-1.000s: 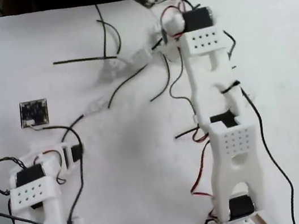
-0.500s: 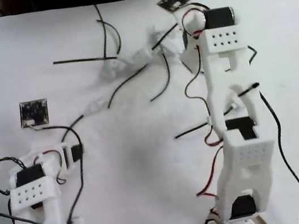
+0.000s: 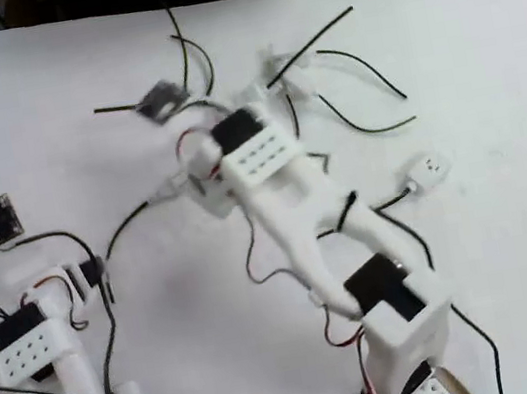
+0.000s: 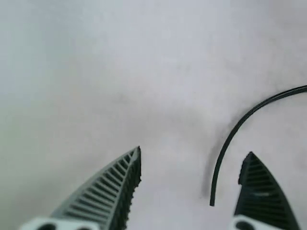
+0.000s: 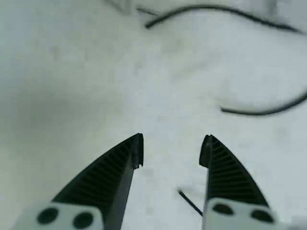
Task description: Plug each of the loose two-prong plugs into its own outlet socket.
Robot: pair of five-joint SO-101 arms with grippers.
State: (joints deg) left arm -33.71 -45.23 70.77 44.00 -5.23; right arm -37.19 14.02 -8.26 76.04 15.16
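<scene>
Outlet socket [image 3: 428, 167], a small white block, lies on the white desk [image 3: 526, 254] at the right of the high view, with its black cord running from it toward the right arm [image 3: 289, 198]. A small white piece that may be a plug [image 3: 168, 185] lies left of that arm's wrist, with a black cord trailing from it toward the left arm [image 3: 31, 347]; it is too blurred to make out any prongs. More pale pieces [image 3: 268, 63] sit near the far edge, among loose black cords [image 3: 365, 104] that cross and curl over the desk; whether these pieces are plugs or sockets cannot be told.

The right arm stretches on a slant from its base at the near edge to the middle of the desk. In the right wrist view the right arm's jaws are spread, with bare desk between them; one curved cord [image 5: 264, 111] lies beyond them, and a thin cord end [image 5: 189, 202] shows near one finger.

The left arm stands at the near left corner. The left arm's jaws are spread too, holding nothing, and a black cord [image 4: 230, 139] curves down to end just beside one finger.
</scene>
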